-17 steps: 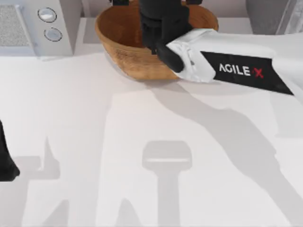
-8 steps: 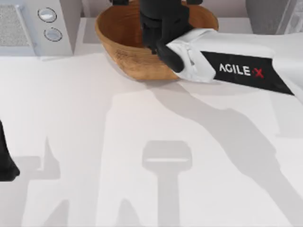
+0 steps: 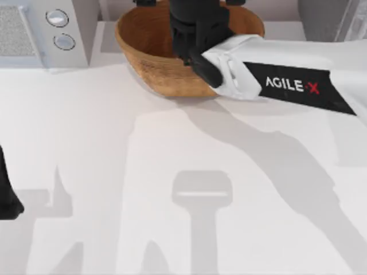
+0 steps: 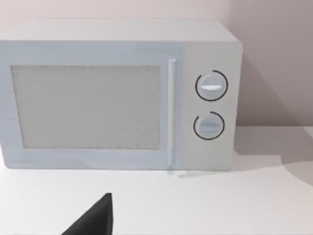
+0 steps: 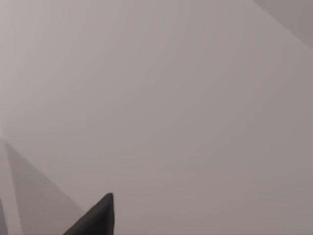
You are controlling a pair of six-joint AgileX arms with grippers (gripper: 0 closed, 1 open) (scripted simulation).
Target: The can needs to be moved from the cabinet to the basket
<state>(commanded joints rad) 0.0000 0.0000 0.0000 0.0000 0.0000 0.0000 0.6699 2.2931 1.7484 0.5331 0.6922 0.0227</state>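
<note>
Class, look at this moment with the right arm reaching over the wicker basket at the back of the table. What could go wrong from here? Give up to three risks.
1. The right arm's black wrist hangs over the basket and hides its inside, so the can's whereabouts cannot be checked.
2. That arm lies close above the basket's near rim; pulling back low might nudge or tip it.
3. The white microwave stands just left of the basket, so a leftward swing might hit it.

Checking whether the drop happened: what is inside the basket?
Bare woven wicker shows in the basket's left half. The right arm's black wrist covers the rest, so a can beneath it cannot be confirmed.
</note>
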